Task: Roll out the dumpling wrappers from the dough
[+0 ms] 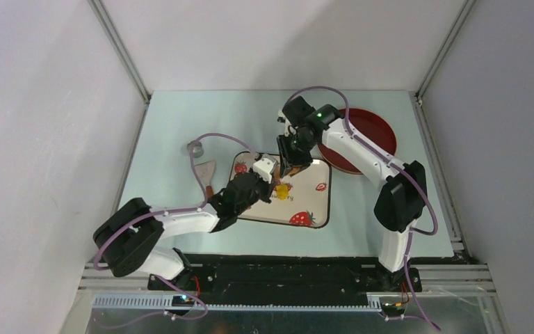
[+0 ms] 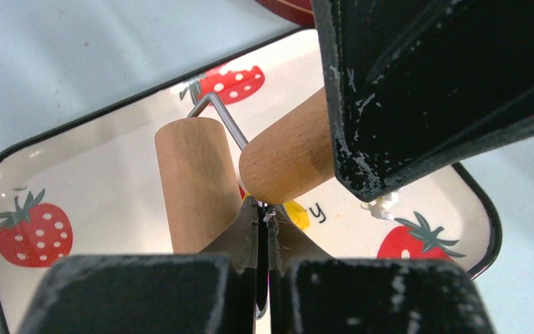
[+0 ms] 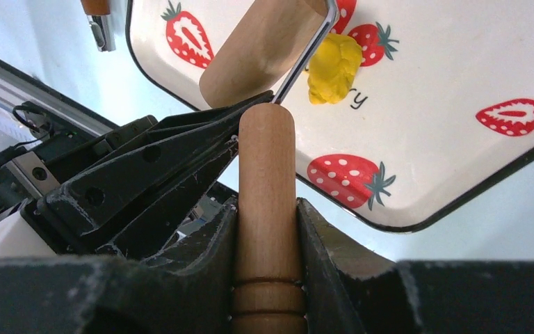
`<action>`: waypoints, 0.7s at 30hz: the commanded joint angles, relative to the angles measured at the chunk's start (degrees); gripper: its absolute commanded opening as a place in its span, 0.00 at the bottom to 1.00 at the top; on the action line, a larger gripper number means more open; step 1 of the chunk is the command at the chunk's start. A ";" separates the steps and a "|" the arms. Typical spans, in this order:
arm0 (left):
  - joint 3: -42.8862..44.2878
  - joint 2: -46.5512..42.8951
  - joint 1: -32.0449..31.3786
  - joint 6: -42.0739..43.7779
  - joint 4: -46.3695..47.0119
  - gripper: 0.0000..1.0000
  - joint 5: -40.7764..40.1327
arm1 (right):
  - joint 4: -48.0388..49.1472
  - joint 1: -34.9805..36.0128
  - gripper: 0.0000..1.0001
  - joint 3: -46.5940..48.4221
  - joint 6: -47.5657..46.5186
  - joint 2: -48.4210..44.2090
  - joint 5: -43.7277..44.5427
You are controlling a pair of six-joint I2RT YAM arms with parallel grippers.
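The dough (image 3: 334, 66) is a bright yellow lump in the middle of the strawberry-print tray (image 1: 316, 202). It also shows as the yellow dough (image 1: 283, 188) in the top view and the dough (image 2: 295, 214) just past my left fingertips. A small wooden roller (image 3: 264, 49) on a bent wire is held up above the tray. My right gripper (image 3: 267, 202) is shut on the roller's wooden handle (image 3: 268, 146). My left gripper (image 2: 264, 212) is shut, its tips right under the handle's end (image 2: 288, 163), beside the roller drum (image 2: 195, 181). No dumpling wrappers are in view.
A red round dish (image 1: 368, 132) stands at the back right, behind the right arm. Left of the tray lie a scraper with a wooden handle (image 1: 207, 170) and a small metal ring cutter (image 1: 195, 147). Both arms crowd over the tray's middle.
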 commanded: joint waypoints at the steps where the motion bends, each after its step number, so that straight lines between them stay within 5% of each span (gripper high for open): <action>1: 5.08 -1.68 -1.09 -0.95 4.65 0.00 2.71 | -2.75 -0.27 0.00 2.88 1.69 -2.16 -0.85; 9: 5.86 3.57 -2.62 -7.51 8.65 0.00 10.22 | -8.77 -1.86 0.00 1.24 0.02 -2.22 -1.01; 21: 3.70 8.49 -2.64 -11.11 13.20 0.00 8.74 | -6.61 -2.26 0.00 -1.35 -0.88 1.31 -2.50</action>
